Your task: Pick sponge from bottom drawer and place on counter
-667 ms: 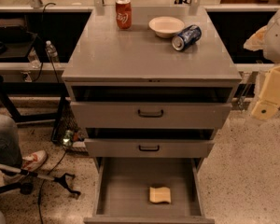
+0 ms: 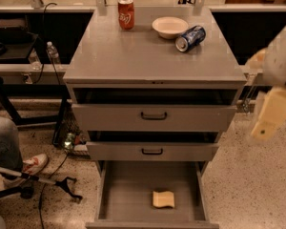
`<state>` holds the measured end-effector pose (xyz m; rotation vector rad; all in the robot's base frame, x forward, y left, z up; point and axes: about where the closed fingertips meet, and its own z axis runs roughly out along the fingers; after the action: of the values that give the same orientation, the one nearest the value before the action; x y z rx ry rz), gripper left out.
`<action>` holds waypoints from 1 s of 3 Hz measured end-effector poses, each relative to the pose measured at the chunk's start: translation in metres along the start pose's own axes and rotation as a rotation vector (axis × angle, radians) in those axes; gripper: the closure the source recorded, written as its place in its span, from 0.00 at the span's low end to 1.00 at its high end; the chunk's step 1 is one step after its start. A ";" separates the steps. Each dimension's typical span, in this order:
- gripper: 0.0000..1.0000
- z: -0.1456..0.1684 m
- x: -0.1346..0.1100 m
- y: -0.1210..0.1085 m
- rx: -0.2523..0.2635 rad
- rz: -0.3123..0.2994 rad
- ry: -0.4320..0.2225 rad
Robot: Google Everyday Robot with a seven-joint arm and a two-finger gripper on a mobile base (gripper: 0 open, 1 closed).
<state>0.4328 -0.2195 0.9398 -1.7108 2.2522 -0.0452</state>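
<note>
The pale yellow sponge point(image 2: 163, 199) lies on the floor of the open bottom drawer point(image 2: 128, 194), near its front middle. The grey counter point(image 2: 133, 56) tops the three-drawer cabinet. My cream-coloured gripper point(image 2: 263, 128) hangs at the right edge of the view, beside the cabinet's right side at the height of the upper drawers. It is well above and to the right of the sponge, and it holds nothing that I can see.
On the counter stand a red soda can point(image 2: 126, 14) and a white bowl point(image 2: 169, 26), with a blue can point(image 2: 190, 37) lying on its side. The two upper drawers point(image 2: 152, 116) are slightly ajar. A person's leg and shoe point(image 2: 31, 164) and a cable are on the floor at left.
My gripper has moved slightly down and left at the right edge of the view. The sponge and drawers have not moved.
</note>
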 end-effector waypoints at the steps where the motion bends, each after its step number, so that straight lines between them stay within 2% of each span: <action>1: 0.00 0.069 0.020 0.029 -0.061 0.044 -0.053; 2: 0.00 0.150 0.040 0.066 -0.138 0.110 -0.082; 3: 0.00 0.171 0.048 0.080 -0.160 0.119 -0.072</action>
<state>0.3915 -0.2139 0.7497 -1.6216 2.3547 0.2255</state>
